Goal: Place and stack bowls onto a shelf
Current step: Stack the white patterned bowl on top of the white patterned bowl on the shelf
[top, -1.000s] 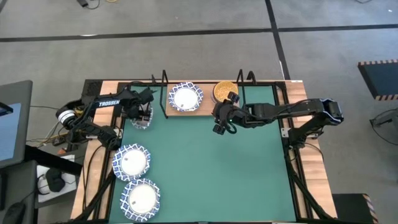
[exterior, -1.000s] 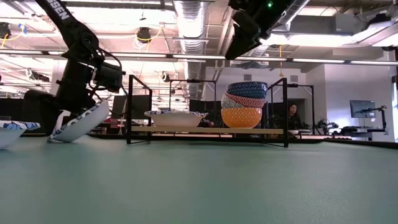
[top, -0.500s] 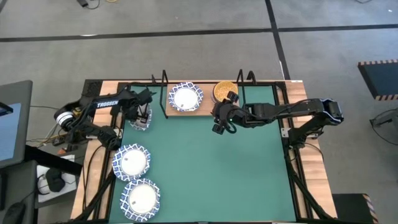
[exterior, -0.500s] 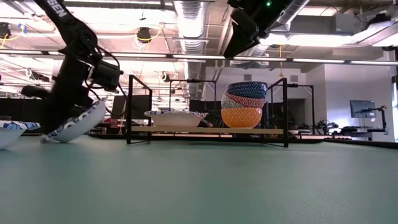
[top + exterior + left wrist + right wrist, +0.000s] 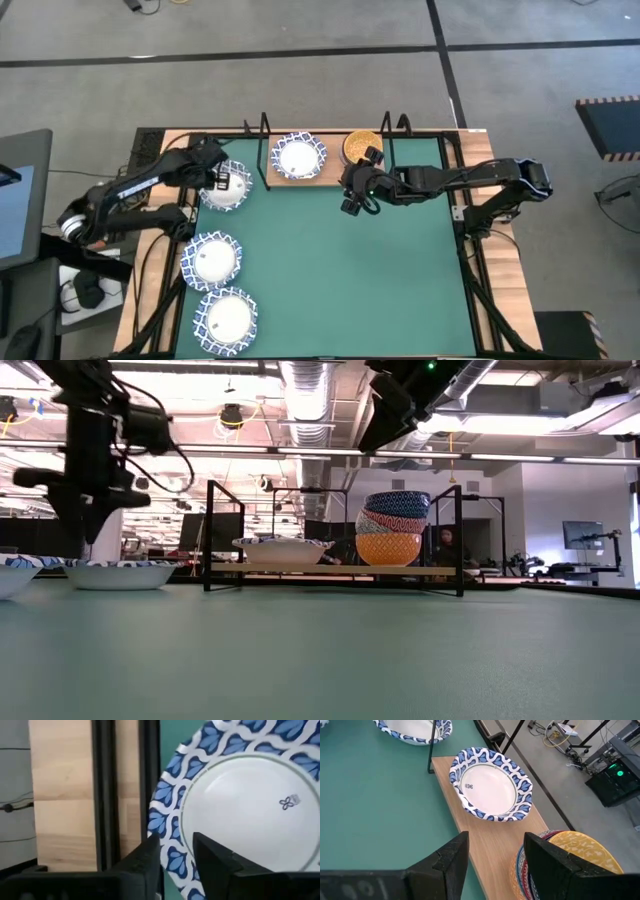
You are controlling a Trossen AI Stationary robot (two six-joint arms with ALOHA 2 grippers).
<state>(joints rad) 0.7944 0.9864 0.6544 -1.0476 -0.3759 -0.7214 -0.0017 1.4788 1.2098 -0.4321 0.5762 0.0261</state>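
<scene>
A large white bowl with a blue lattice rim (image 5: pixel 224 188) (image 5: pixel 118 572) sits upright on the green mat, left of the shelf (image 5: pixel 325 160). My left gripper (image 5: pixel 175 865) (image 5: pixel 88 545) hangs open just above that bowl's far-left rim, one finger on each side, pointing steeply down. The shelf board carries another large bowl (image 5: pixel 298 158) (image 5: pixel 490 782) and a stack of small bowls (image 5: pixel 392 528) (image 5: pixel 565 860). My right gripper (image 5: pixel 352 195) (image 5: pixel 495 865) hovers open above the mat in front of the shelf, holding nothing.
Two more large lattice-rim bowls (image 5: pixel 211 260) (image 5: pixel 227 318) rest on the mat near its left front corner. The black frame rail and wooden table edge (image 5: pixel 65 795) run close beside the left gripper. Bare mat (image 5: pixel 380 280) lies in the middle and on the right.
My left gripper has let go of the large bowl's rim and risen, drawing back toward the table's left edge. The bowl, propped up on its edge a second ago, has dropped and now sits level on the mat.
</scene>
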